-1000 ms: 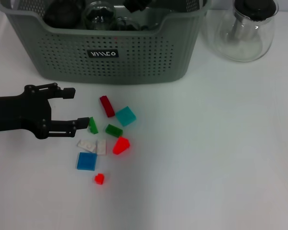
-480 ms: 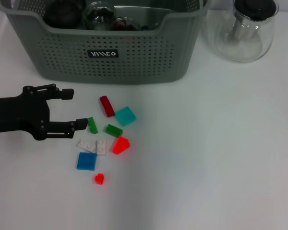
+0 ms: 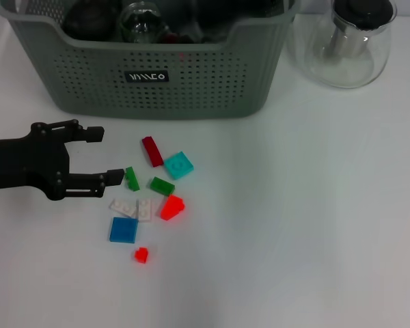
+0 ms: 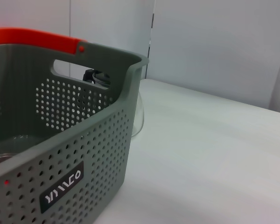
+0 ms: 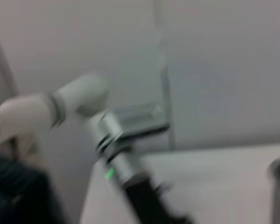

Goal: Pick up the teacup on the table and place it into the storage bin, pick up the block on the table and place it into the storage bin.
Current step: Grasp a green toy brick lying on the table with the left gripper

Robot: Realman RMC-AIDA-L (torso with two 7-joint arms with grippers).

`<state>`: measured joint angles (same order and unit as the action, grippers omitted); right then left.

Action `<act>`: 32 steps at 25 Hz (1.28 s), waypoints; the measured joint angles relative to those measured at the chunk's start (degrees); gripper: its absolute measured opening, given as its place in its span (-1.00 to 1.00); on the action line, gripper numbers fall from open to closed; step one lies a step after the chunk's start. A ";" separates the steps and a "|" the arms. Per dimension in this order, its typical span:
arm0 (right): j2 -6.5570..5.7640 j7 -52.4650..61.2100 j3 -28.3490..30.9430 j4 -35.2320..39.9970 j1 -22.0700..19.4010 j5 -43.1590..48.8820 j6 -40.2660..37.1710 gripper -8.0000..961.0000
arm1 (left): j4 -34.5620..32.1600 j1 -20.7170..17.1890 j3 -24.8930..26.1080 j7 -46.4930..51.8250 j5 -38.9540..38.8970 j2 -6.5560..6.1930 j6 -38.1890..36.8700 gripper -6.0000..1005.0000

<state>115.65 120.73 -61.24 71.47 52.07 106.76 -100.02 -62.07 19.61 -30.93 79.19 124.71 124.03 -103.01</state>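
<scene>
The left tool point(image 3: 99, 153) hovers low over the white surface point(image 3: 314, 219), its fingers spread apart and holding nothing. One fingertip is just beside a small green block point(image 3: 132, 178); the other points toward the storage bin point(image 3: 191, 89).

Glassware already lies inside the bin and no teacup shows on the surface, so the teacup step looks done, though I cannot pick out a cup among the glass for certain. The step in hand appears to be the block pick.

Blocks lie scattered in a loose cluster in front of the bin: a dark red one point(image 3: 152, 151), a teal one point(image 3: 179, 165), another green one point(image 3: 162, 186), two white plates point(image 3: 132, 207), a bright red one point(image 3: 171, 207), a blue square point(image 3: 124, 229) and a tiny red piece point(image 3: 141, 255).

Next, the tool needs to straddle one block, likely the nearest green one, without nudging its neighbours, then close, lift over the bin's rim and release.

The right tool is a blur over the bin at the top edge of the view. A glass teapot point(image 3: 348, 44) stands beside the bin.
</scene>
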 joint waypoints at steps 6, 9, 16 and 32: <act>0.97 -1.07 -3.33 -2.37 -0.44 9.47 -8.65 0.50 | 0.00 0.14 -0.03 0.00 0.42 -0.02 0.00 0.71; 2.32 -1.11 -6.58 -6.14 0.72 17.10 -7.31 0.50 | 0.05 0.15 0.02 0.00 1.14 -0.02 0.14 0.71; 4.84 -1.01 -16.01 -20.52 6.80 27.47 8.60 0.51 | 0.46 0.21 0.01 0.00 1.52 -0.02 0.58 0.71; 5.59 -1.23 -42.12 -33.58 11.09 18.08 38.29 0.95 | 0.58 0.52 -0.26 0.09 1.49 0.16 0.61 0.71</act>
<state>121.24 119.50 -103.36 37.89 63.16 124.83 -61.73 -61.49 20.14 -31.19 79.28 126.21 124.19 -102.40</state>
